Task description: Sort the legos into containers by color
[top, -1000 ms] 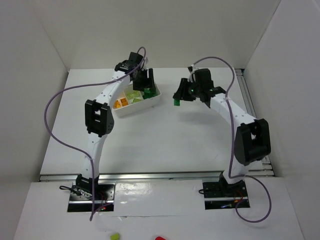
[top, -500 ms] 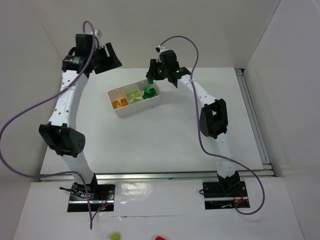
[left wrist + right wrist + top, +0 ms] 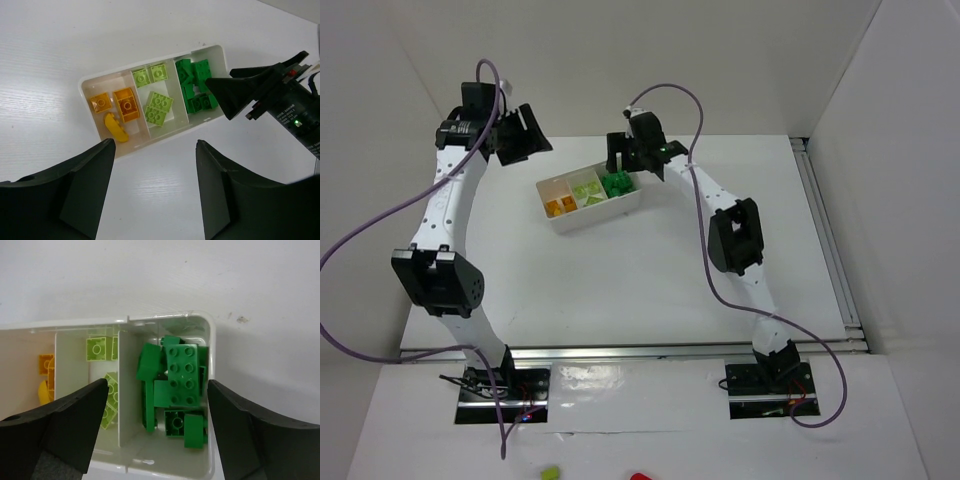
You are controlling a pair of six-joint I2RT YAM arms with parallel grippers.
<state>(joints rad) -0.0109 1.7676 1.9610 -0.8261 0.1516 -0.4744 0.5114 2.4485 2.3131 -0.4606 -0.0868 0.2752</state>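
Note:
The white tray (image 3: 582,222) lies at the back middle of the table. Its right compartment holds several dark green legos (image 3: 617,184) (image 3: 182,375) (image 3: 196,86), its middle one pale lime legos (image 3: 586,189) (image 3: 159,106) (image 3: 98,348), its left one orange and yellow legos (image 3: 559,207) (image 3: 126,103) (image 3: 45,363). My right gripper (image 3: 618,158) (image 3: 157,385) hangs open right above the dark green compartment, nothing between its fingers. My left gripper (image 3: 523,138) (image 3: 156,145) is raised at the back left, open and empty, looking down at the tray (image 3: 84,91).
White walls close in the table on the left, back and right. A metal rail (image 3: 823,235) runs along the right edge. Purple cables loop off both arms. A lime piece (image 3: 550,472) and a red piece (image 3: 640,477) lie off the table at the bottom.
My right arm swung from mid-table to above the tray with a dark green brick, then opened; the brick now lies in the right compartment. My left arm drew back from the tray.

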